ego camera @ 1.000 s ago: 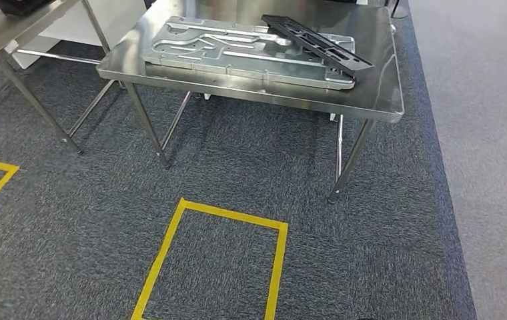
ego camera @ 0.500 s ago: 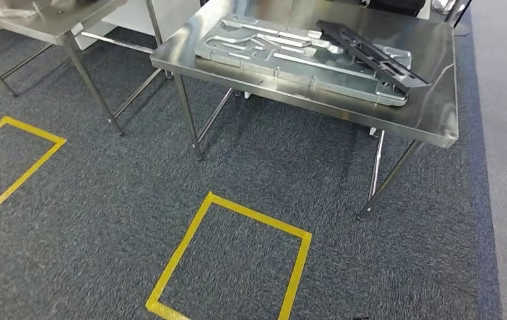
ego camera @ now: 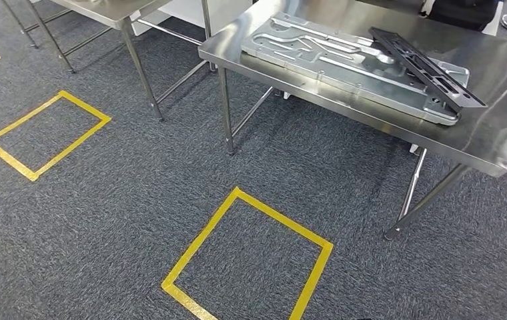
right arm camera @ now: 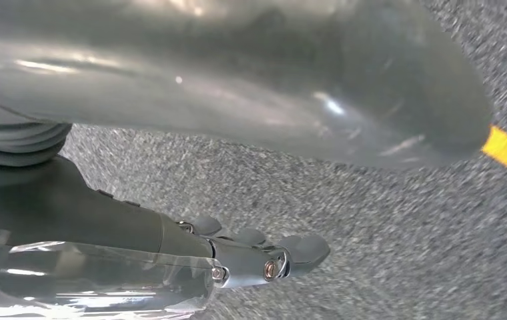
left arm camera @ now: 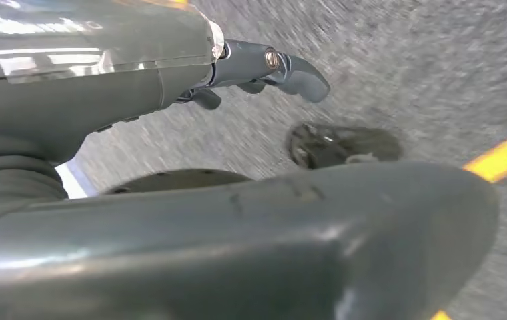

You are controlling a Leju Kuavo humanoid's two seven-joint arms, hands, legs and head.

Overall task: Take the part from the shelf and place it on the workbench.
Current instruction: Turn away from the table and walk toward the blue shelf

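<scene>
The robot faces a stainless-steel workbench (ego camera: 497, 143) with a large machined aluminium plate (ego camera: 344, 63) on it, and a black slotted part (ego camera: 424, 63) lies slantwise on that plate's far end, resting on it. No shelf can be made out here, so whether this black part is the one to be carried cannot be told.

The step in hand looks like walking or turning between stations. Doing it well likely means keeping the arms quiet at the sides and stopping squarely on a yellow floor square (ego camera: 247, 260) just in front of the workbench before reaching.

Both arms hang toward the grey carpet (ego camera: 104, 200). The left hand (left arm camera: 257, 67) holds nothing, fingers loosely extended and apart. The right hand (right arm camera: 257, 257) is likewise empty and relaxed.
</scene>
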